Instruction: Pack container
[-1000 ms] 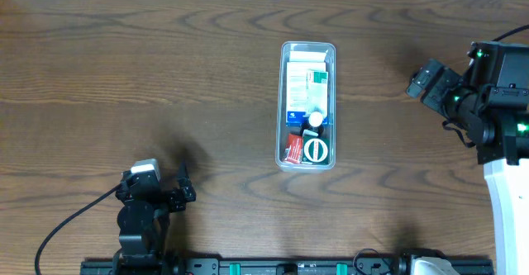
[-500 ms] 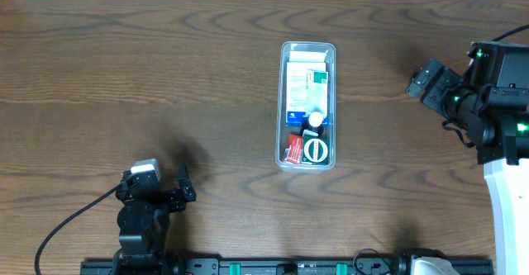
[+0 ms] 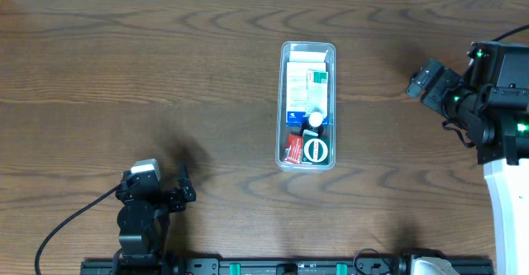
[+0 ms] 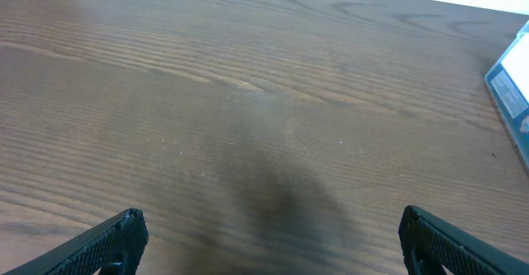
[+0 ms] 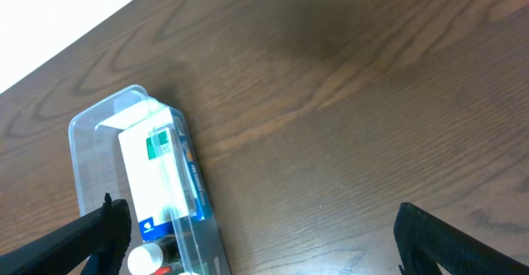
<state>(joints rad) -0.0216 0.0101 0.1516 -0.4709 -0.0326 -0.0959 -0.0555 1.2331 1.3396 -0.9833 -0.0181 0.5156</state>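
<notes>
The clear plastic container (image 3: 278,101) stands lengthwise in the middle of the table. It holds white, green and blue boxes, a small white-capped bottle, a red packet and a square green box with a white ring. My left gripper (image 3: 183,194) is open and empty at the front left, far from it. In the left wrist view its fingers (image 4: 269,234) are spread wide over bare wood, with the container's edge (image 4: 508,89) at far right. My right gripper (image 3: 420,81) is open and empty to the container's right. In the right wrist view (image 5: 260,225) the container (image 5: 83,130) lies at lower left.
The dark wooden table (image 3: 124,77) runs to a white strip at the back edge. A white link of the right arm (image 3: 508,201) shows at the right edge. A black rail (image 3: 289,267) and a cable (image 3: 66,225) lie along the front.
</notes>
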